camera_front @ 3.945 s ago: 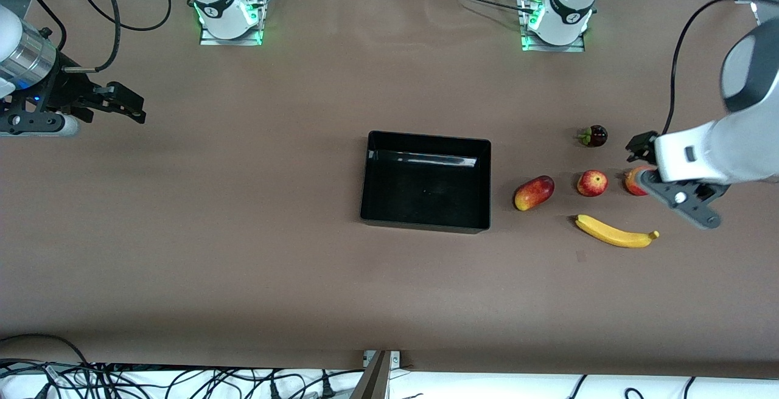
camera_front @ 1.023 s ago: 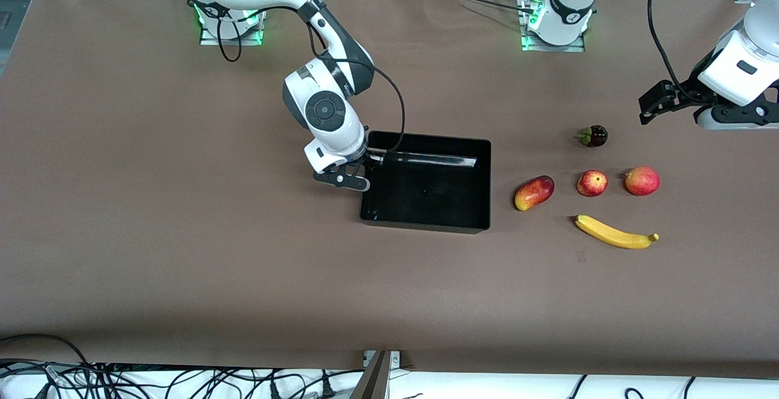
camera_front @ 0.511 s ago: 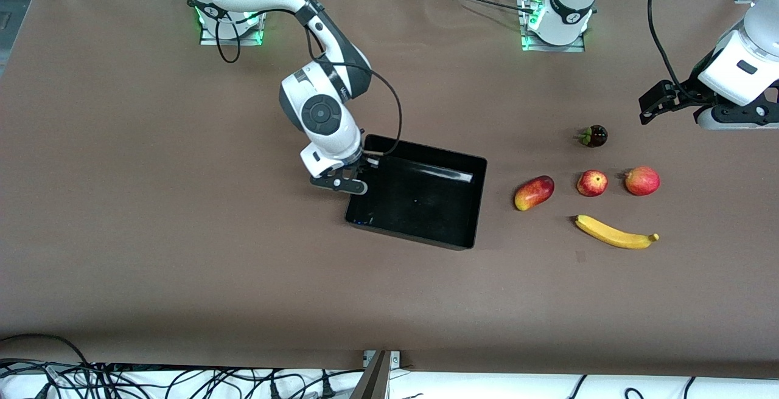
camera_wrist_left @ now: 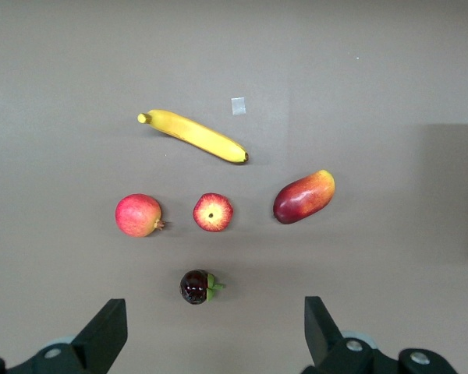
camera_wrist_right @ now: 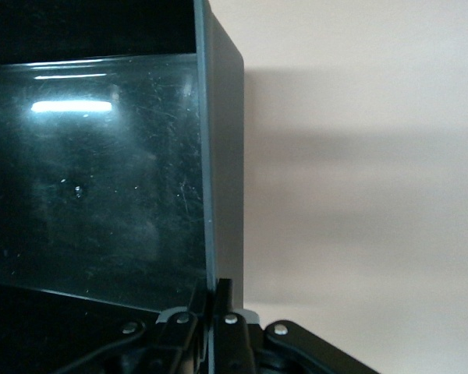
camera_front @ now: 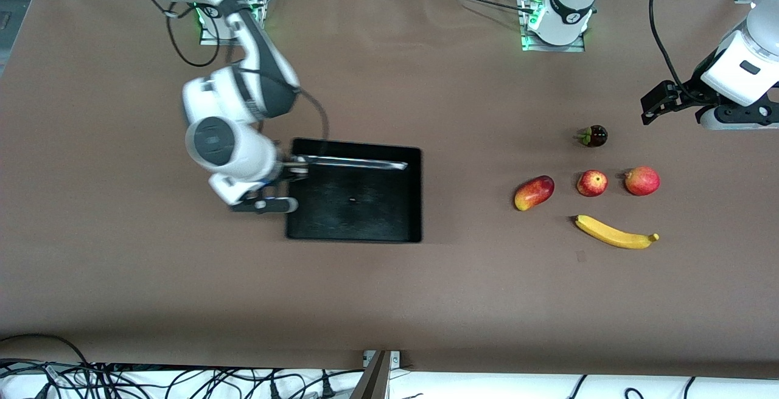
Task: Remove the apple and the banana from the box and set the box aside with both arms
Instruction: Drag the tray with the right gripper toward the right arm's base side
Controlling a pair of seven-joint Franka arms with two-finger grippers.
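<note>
The black box (camera_front: 401,204) sits mid-table, empty. My right gripper (camera_front: 291,171) is shut on the box's wall at the right arm's end; the wrist view shows the wall (camera_wrist_right: 222,195) pinched between the fingers. The yellow banana (camera_front: 614,233) lies toward the left arm's end, nearest the front camera. The small red apple (camera_front: 592,183) sits just farther back, between two other fruits. My left gripper (camera_front: 654,106) is open, up over the table near the fruits; its wrist view shows the banana (camera_wrist_left: 195,135) and apple (camera_wrist_left: 213,213) below.
A red-and-yellow mango (camera_front: 534,192) lies beside the apple toward the box. A larger red round fruit (camera_front: 642,180) lies on the apple's other flank. A dark mangosteen (camera_front: 593,136) sits farther from the front camera. A small paper scrap (camera_wrist_left: 238,106) lies near the banana.
My right gripper has dragged the box toward the right arm's end of the table and squared it up again. The left arm has risen and shifted a little. The fruits have not moved.
</note>
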